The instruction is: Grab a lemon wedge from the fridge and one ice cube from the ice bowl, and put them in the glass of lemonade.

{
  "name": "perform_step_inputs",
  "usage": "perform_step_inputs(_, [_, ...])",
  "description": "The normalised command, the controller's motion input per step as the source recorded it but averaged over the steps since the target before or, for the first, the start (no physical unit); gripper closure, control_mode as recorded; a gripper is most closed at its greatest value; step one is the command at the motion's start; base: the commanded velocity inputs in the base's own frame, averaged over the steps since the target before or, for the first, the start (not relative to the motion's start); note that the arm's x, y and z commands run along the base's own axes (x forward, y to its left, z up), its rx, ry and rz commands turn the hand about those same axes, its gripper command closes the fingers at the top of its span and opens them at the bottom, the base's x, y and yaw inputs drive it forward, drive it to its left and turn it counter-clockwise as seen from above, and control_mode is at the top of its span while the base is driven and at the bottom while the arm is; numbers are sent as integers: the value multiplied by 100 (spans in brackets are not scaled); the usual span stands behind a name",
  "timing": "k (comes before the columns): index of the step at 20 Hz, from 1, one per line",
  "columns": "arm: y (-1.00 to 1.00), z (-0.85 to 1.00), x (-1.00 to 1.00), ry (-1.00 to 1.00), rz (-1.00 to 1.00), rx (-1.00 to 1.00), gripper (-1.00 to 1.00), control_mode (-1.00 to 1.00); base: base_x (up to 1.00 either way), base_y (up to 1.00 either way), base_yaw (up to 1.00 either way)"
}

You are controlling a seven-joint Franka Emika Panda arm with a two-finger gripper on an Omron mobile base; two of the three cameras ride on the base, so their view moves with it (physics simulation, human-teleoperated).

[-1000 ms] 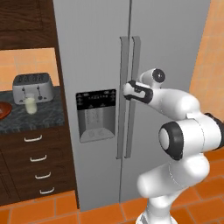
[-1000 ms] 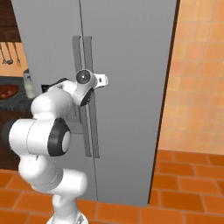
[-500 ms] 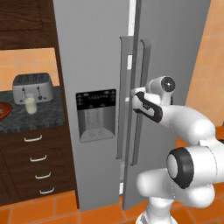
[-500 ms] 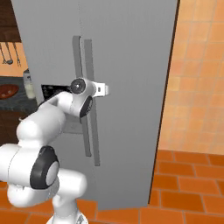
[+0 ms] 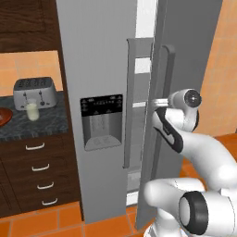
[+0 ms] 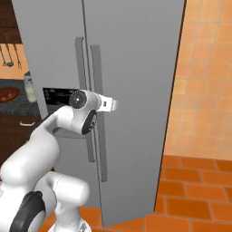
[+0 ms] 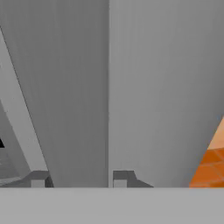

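While my end effector [image 7: 78, 177] clamps the right door's long handle [image 5: 163, 115] of the fridge [image 5: 99, 69], that door stands ajar; the glass of lemonade [image 5: 32, 111] sits far left on the worktop [image 5: 28, 127].

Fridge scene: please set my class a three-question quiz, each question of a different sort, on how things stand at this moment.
1. True or false: both doors of the fridge are fully shut.
2. What sits between the fingers? A. the right door's handle; B. a drawer pull; C. a lemon wedge.
3. Where does the glass stand?

Key
1. False: the right door stands ajar and the white inside shows in the gap.
2. A.
3. On the counter, in front of the toaster.
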Motion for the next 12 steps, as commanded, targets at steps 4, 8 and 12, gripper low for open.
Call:
perform_step_inputs(4, [-92,4,-42,8,-20,4,100,-100,0,0,0])
perform_step_inputs(8, [-100,15,-38,5,-27,6,100,-100,0,0,0])
perform_step_inputs(12, [-100,26,-42,4,-30,7,100,-100,0,0,0])
